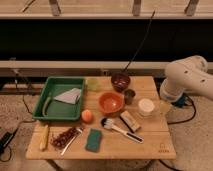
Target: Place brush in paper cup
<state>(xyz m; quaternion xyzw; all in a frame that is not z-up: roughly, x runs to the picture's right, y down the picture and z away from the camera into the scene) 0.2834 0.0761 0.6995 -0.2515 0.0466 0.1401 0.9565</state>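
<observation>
Wide-open, empty gripper (165, 106) at the counter's (150, 148) right edge, just beside the paper cup (146, 106). Brush (122, 129) flat on the counter in front of the orange bowl (111, 102), head to the left, apart from the cup. Tan block (130, 121) just behind its handle.

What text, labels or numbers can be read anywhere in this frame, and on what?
No text is readable.
Table, front right corner: small dark mark, too blurred to read.
Brush and paper cup: no print visible.
Gripper, at the table's right edge beside the paper cup: no marking visible.
</observation>
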